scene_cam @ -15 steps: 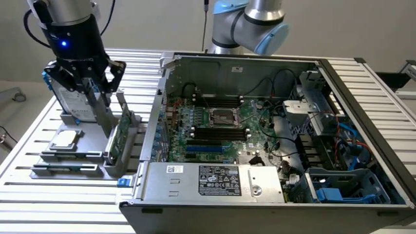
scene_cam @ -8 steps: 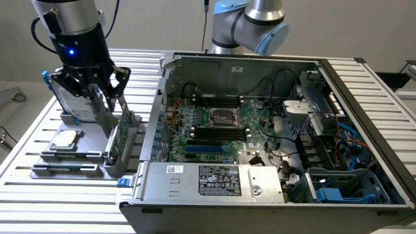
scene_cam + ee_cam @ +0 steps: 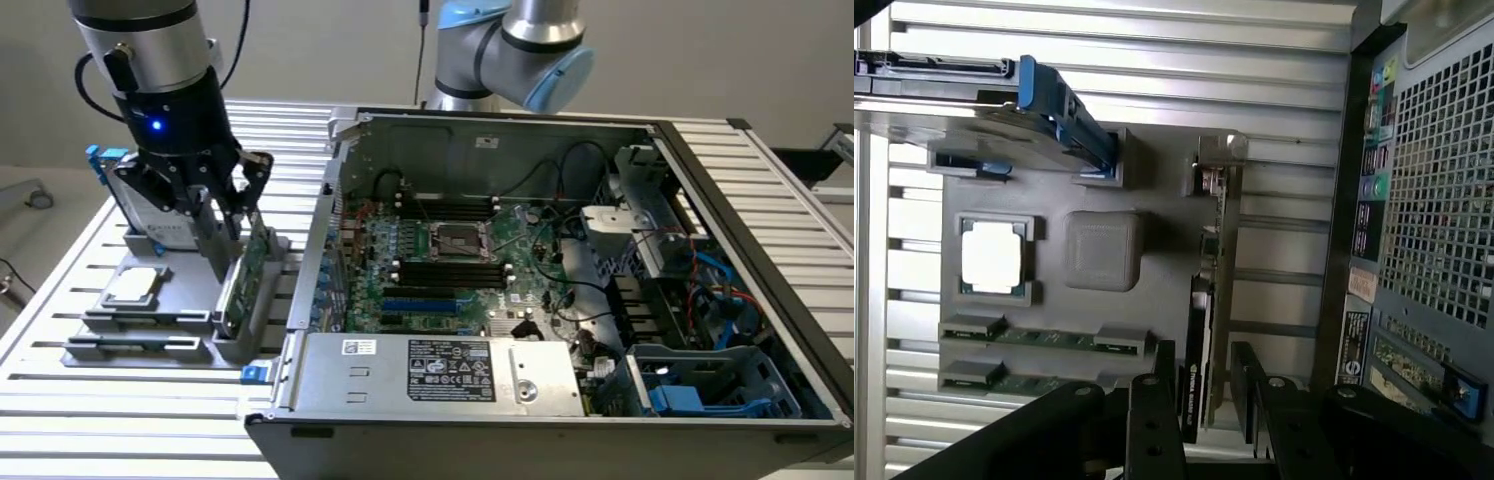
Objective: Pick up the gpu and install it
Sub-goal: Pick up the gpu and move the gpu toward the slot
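No legible text is recorded. Printing on the power supply label (image 3: pixel 451 369) and rear case stickers (image 3: pixel 1354 345) cannot be read.

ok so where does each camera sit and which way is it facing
Exterior view: off the arm, raised above the slatted table, looking down into the open computer case and at the parts holder; the arm and the open gripper show.
Wrist view: on the wrist, looking down along the fingers at the gpu standing on edge between them.
Shared: the gripper, the gpu, the parts holder, the CPU chip, the hard drive.
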Robot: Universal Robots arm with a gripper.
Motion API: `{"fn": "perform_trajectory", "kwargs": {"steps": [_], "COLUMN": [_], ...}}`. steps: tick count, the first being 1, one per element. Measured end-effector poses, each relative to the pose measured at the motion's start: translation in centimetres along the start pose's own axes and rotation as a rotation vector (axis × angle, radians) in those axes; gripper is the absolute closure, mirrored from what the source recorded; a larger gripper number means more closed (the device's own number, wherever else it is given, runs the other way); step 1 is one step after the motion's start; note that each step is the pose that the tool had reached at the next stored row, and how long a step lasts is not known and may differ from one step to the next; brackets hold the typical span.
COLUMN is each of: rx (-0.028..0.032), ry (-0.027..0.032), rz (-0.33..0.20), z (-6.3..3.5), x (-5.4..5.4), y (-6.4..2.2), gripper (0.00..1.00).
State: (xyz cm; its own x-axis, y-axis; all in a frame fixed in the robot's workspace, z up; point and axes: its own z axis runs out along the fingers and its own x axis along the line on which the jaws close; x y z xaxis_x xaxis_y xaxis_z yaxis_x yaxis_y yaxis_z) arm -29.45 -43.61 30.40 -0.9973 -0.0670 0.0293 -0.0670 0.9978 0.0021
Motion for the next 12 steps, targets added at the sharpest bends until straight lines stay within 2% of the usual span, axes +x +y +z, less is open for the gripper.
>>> {"fn": "perform_trajectory", "kwargs": {"steps": [12], "rx": [-0.0001], "ry": [-0.0001], "rz": [0.0], "z": [2.18], "x": [-0.1], "y": [-0.2], "gripper": [0.64]}}
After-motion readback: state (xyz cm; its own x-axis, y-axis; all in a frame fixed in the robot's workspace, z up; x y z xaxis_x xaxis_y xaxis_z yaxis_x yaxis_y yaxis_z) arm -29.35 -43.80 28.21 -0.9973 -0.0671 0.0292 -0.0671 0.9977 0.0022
